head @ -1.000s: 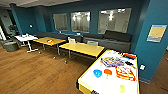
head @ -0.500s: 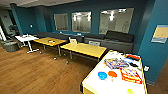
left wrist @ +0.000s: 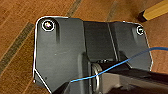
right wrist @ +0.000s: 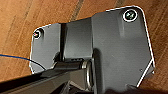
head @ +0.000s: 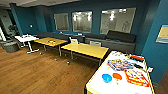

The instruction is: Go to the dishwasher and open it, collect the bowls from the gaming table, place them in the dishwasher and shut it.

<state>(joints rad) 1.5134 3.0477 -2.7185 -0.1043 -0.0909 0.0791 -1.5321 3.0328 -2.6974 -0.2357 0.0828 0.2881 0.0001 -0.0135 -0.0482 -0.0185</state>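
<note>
Jaws: we can't tell on either arm. Both wrist views show the dark mount plate and jointed bar over wood plank floor (right wrist: pixel 22 27), fingers not resolvable. Left wrist view also catches a thin blue cable (left wrist: pixel 120 66) across the plate and a yellowish table leg end (left wrist: pixel 153 11) on the floor.

Outward, head view:
- Gaming table (head: pixel 102 86) at lower right: long, narrow, smooth white top, yellowish edge band.
- Bowls on its near half, side by side: blue bowl (head: pixel 107 78) and orange-red bowl (head: pixel 117 76), both small, round, glossy plastic. They sit almost touching. We can't tell whether anything is in them.
- Further along the same top: flat colourful game boxes (head: pixel 120 65), one blue-ish, one red-orange (head: pixel 136 77) beside the bowls. Contents not readable.
- Mid-room: two yellow wooden-topped tables (head: pixel 85 50) on thin metal legs, rectangular, matte. A small object (head: pixel 51 42) sits on the further one; too blurred to identify.
- Far left: white table (head: pixel 26 38) with small items on top.
- Back wall: dark bench seating (head: pixel 112 41) under three framed glass panels (head: pixel 82 21), teal walls.
- Floor: warm brown planks, visible seams.
</note>
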